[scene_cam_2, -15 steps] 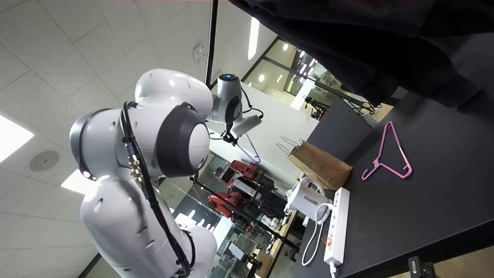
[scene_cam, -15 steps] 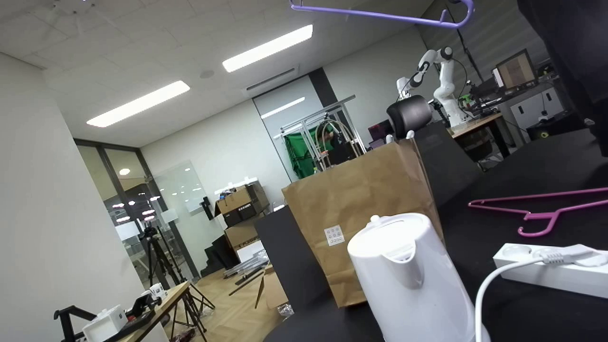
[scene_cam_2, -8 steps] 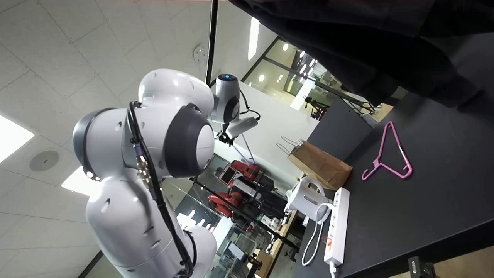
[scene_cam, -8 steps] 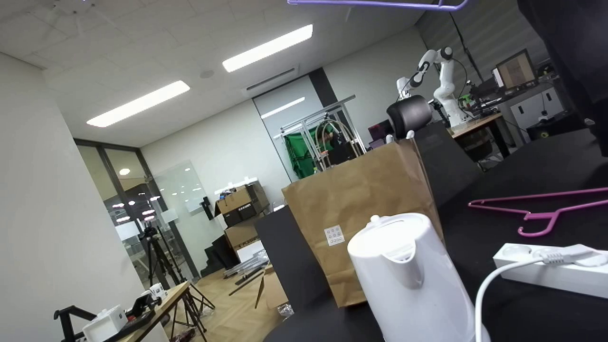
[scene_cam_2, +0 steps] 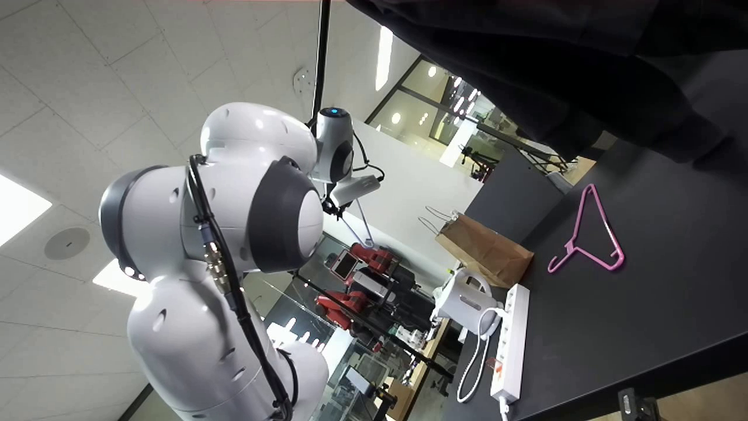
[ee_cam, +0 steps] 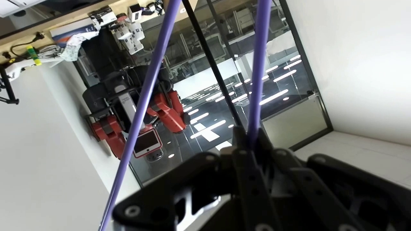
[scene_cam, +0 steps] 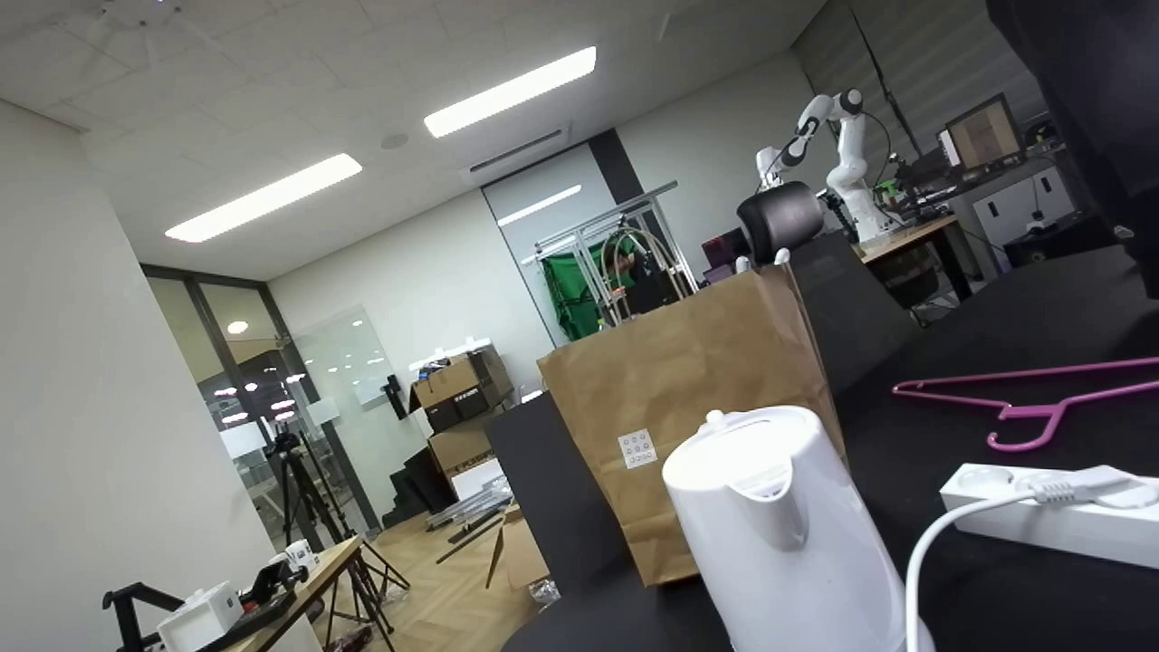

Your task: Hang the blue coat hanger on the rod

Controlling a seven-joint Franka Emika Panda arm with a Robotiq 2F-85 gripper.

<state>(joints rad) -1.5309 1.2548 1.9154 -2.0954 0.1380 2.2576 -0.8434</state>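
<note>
Blue coat hanger (ee_cam: 258, 64) higher

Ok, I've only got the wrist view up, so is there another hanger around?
Observer: Yes, a pink hanger lies on the table, in both exterior views.
Operator: Anything standing there?
Observer: A kettle, with a bag behind it in an exterior view.
Operator: Is the blue hanger touching that bag?
Observer: No, in an exterior view the pale wall shows between them.
</note>
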